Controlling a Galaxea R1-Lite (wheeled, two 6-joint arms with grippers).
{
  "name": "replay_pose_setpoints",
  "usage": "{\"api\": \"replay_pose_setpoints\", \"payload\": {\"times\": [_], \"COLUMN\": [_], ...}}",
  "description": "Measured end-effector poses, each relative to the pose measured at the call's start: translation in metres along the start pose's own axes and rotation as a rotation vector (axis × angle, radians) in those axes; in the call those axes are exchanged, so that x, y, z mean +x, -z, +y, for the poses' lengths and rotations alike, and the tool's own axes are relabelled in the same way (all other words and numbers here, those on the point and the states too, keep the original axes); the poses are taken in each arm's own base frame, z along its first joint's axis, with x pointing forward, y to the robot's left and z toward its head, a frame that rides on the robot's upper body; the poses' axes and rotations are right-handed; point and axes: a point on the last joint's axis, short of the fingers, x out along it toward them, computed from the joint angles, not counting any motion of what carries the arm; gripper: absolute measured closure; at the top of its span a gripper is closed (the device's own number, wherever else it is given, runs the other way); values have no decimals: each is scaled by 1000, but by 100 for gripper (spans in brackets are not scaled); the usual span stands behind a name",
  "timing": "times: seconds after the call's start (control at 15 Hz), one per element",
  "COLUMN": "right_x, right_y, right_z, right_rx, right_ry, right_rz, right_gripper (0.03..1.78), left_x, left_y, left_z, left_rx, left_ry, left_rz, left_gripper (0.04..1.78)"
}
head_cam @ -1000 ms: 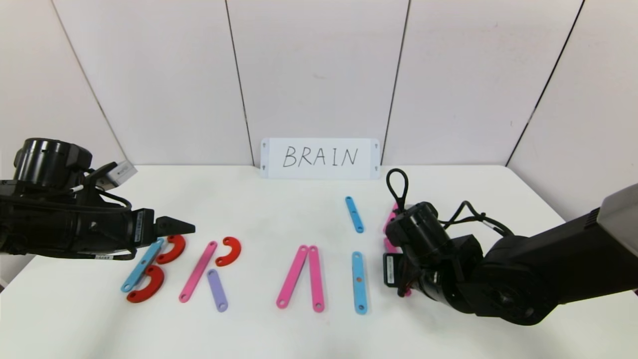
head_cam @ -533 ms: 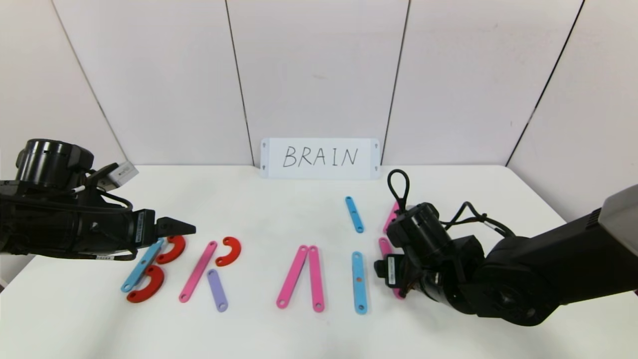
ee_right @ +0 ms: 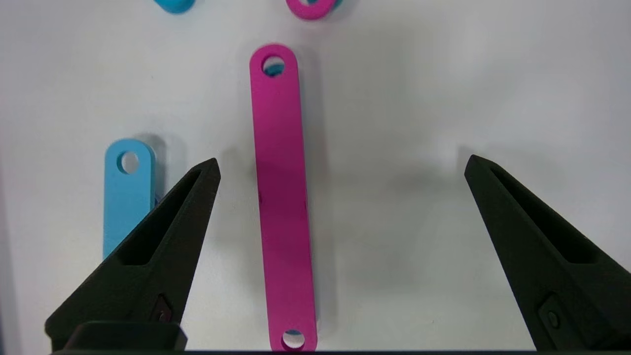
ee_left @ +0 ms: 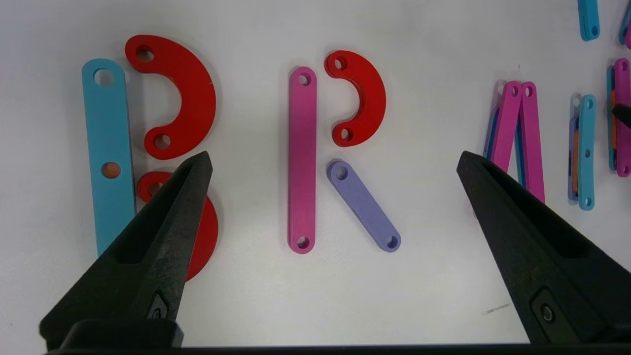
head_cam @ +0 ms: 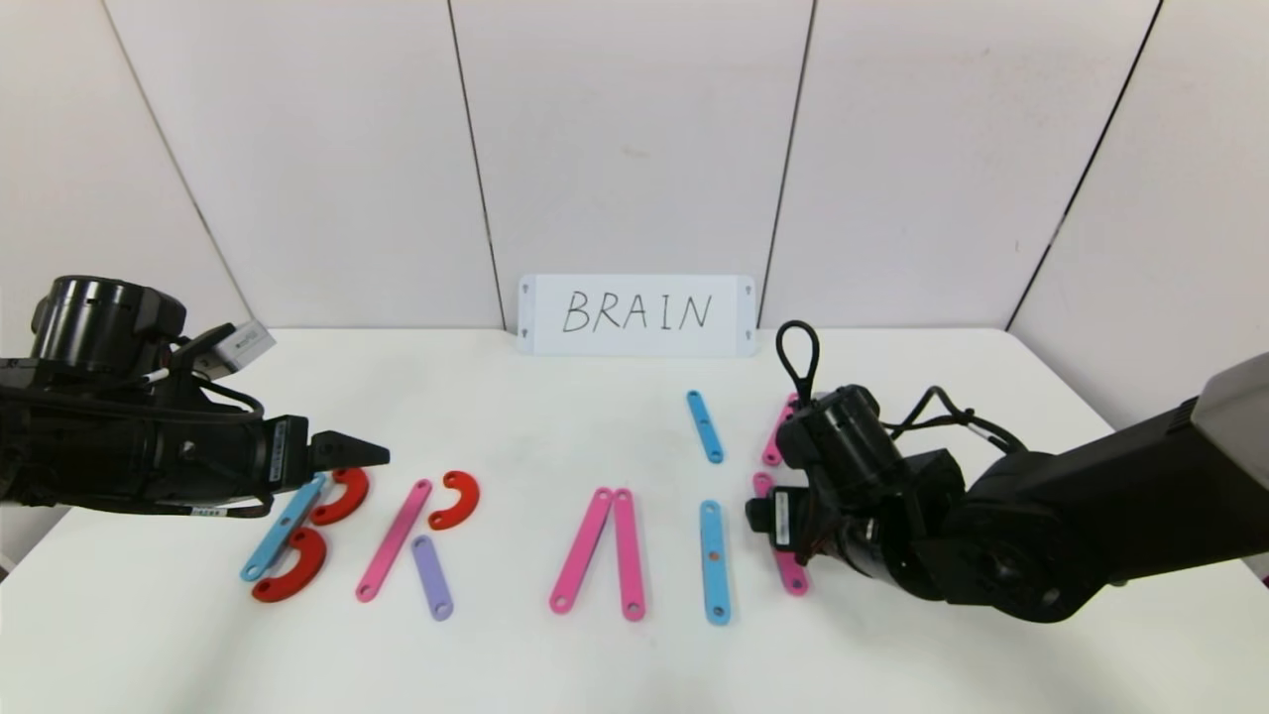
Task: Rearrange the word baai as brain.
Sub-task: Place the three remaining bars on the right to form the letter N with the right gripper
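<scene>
The plastic letters lie in a row on the white table (head_cam: 595,674). At the left are a blue bar (head_cam: 283,526) with two red curves (head_cam: 342,494), then a pink bar (head_cam: 394,540), a red curve (head_cam: 456,499) and a purple bar (head_cam: 432,577). Two pink bars (head_cam: 582,548) lean together in the middle, beside an upright blue bar (head_cam: 715,560). My right gripper (ee_right: 342,159) hangs open over a pink bar (ee_right: 282,197) lying flat and untouched between its fingers, right of that blue bar (ee_right: 127,192). My left gripper (ee_left: 333,154) hovers open above the left letters, holding nothing.
A white card (head_cam: 637,314) with handwritten BRAIN stands against the back wall. A short blue bar (head_cam: 705,426) and another pink bar (head_cam: 776,441) lie behind the row. The right arm (head_cam: 1041,535) covers the table's right part.
My right gripper has opened and let go of the pink bar, which now lies flat right of the upright blue bar. The wrist shifted slightly. The left arm has not moved.
</scene>
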Motion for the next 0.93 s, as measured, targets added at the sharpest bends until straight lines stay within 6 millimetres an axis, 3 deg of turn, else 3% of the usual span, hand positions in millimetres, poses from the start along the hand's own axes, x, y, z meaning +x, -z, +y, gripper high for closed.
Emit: {"api": "replay_pose_setpoints", "payload": {"times": [0.27, 0.53, 0.93], "right_x": [-1, 2, 49], "right_y": [-29, -63, -91], "right_z": [4, 21, 41], "right_rx": [-68, -148, -209], "right_ry": [-36, -138, -146], "right_rz": [-72, -132, -170], "right_gripper": [7, 7, 7], "left_x": [0, 0, 0], "left_y": [0, 1, 0], "left_z": [0, 0, 0], "left_rx": [-1, 0, 0], "left_ry": [0, -1, 0], "left_rz": [1, 2, 2], "left_gripper": [8, 8, 8]}}
